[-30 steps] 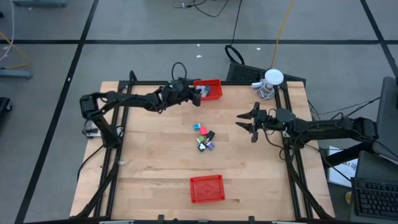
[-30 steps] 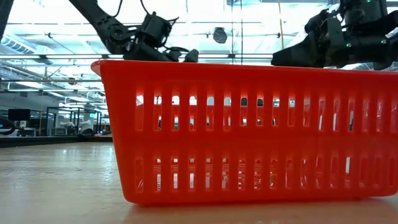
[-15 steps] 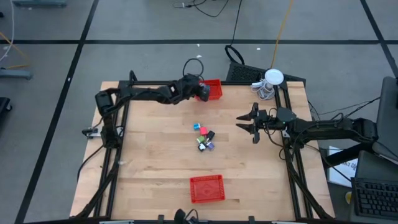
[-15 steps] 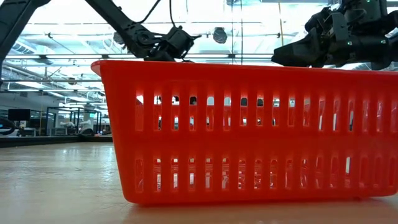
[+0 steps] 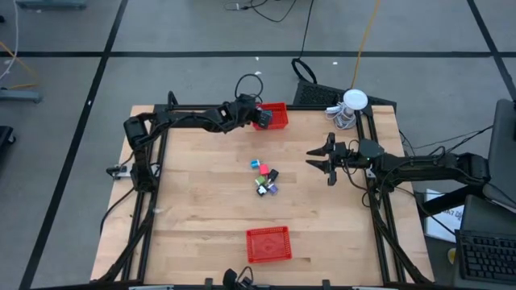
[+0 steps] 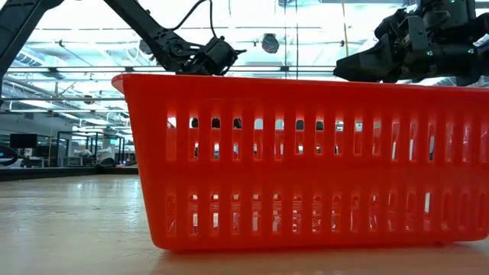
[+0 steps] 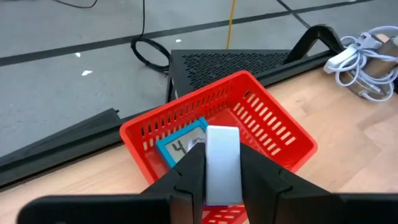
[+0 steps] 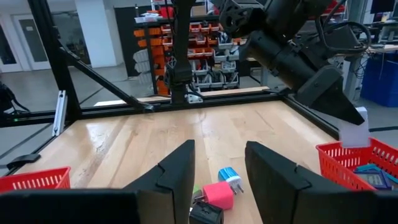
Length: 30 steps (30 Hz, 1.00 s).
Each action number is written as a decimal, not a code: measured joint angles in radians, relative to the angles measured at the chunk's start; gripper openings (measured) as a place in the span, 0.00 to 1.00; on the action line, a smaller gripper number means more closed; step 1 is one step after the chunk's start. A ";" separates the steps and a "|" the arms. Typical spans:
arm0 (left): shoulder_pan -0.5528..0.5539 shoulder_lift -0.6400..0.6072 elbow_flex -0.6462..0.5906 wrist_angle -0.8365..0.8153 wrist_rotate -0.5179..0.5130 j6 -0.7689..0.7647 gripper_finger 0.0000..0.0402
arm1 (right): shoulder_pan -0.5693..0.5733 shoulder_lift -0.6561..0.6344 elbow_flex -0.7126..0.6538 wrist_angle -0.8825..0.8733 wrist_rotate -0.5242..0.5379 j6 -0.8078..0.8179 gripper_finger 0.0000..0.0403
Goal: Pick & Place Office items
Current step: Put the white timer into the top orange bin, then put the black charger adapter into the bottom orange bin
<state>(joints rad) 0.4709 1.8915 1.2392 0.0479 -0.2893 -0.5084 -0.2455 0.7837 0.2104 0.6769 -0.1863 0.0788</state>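
Far basket (image 5: 273, 115) at table (image 5: 185, 217) far edge; near basket (image 5: 268, 244) near front edge. Office items (image 5: 264, 176) in cluster at table middle, between baskets. Left gripper (image 5: 260, 118) over far basket, item (image 7: 222, 164) between its fingers. Right gripper (image 5: 317, 159) right of cluster, above table.
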 joint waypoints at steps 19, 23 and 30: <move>0.002 -0.005 -0.001 0.023 0.002 -0.016 0.48 | 0.000 0.000 0.000 -0.009 0.001 0.000 0.32; 0.003 -0.065 -0.002 0.029 0.056 0.062 0.59 | 0.000 0.000 0.000 -0.011 0.001 0.000 0.32; 0.003 -0.308 -0.002 -0.133 0.296 0.098 0.69 | 0.000 0.000 0.001 -0.022 0.001 0.000 0.32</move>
<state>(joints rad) 0.4736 1.5840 1.2377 -0.0854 0.0070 -0.4109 -0.2451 0.7837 0.2115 0.6549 -0.1852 0.0784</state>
